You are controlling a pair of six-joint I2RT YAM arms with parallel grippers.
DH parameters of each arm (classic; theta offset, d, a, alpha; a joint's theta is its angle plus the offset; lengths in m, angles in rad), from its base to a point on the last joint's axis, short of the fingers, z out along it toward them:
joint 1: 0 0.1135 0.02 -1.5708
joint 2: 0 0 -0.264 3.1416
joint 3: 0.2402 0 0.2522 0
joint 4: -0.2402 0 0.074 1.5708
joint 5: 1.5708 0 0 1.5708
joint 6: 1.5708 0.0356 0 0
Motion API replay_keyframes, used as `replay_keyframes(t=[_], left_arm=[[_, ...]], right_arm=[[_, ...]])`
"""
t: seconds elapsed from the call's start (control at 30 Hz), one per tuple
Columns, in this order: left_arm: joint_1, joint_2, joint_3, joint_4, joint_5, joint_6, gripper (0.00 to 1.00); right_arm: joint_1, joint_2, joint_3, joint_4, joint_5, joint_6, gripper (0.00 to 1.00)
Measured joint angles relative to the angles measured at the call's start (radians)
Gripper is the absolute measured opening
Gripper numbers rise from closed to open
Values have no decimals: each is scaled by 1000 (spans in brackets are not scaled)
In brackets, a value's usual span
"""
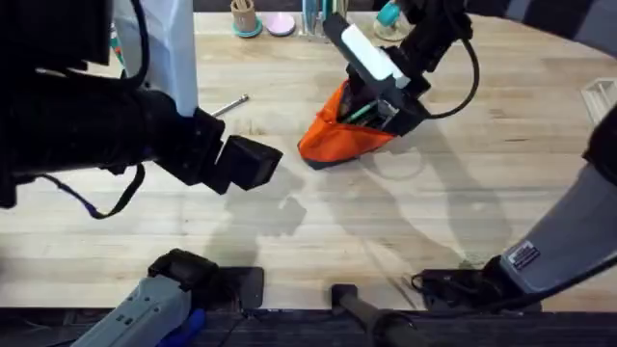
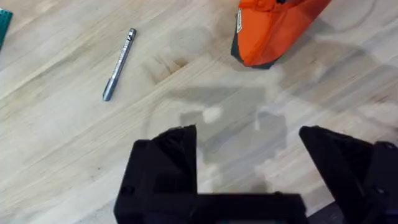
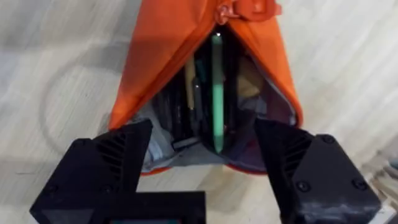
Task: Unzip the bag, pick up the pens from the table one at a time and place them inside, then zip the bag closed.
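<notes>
So green pen [image 3: 216,93] sits inside the floppy orange pouch [image 3: 168,56]; both grippers' fingers [image 2: 166,163] spread, empty; slim silver pen [image 2: 118,64] on worktop [image 2: 62,155] may roll, pinch mid-barrel.

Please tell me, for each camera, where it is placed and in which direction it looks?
Overhead: above the arm bases, looking down and forward at the light wooden table; both arms show.
Left wrist: looks down past the open left gripper at the silvery grey pen.
Right wrist: looks past the open right gripper into the orange fabric pouch.
All three share the pouch.
</notes>
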Motion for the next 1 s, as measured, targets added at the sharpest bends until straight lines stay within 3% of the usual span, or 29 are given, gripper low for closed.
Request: replay_keyframes(t=[0.37, 0.77, 1.0], left_arm=[[0, 0, 0, 3, 0, 0, 994], [0, 0, 0, 17, -10, 0, 993], [0, 5, 0, 10, -56, 0, 993]], right_arm=[[3, -163, 1, 10, -1, 256, 996], [3, -184, 170, -13, 70, 876, 996], [5, -184, 254, -138, 84, 1072, 996]])
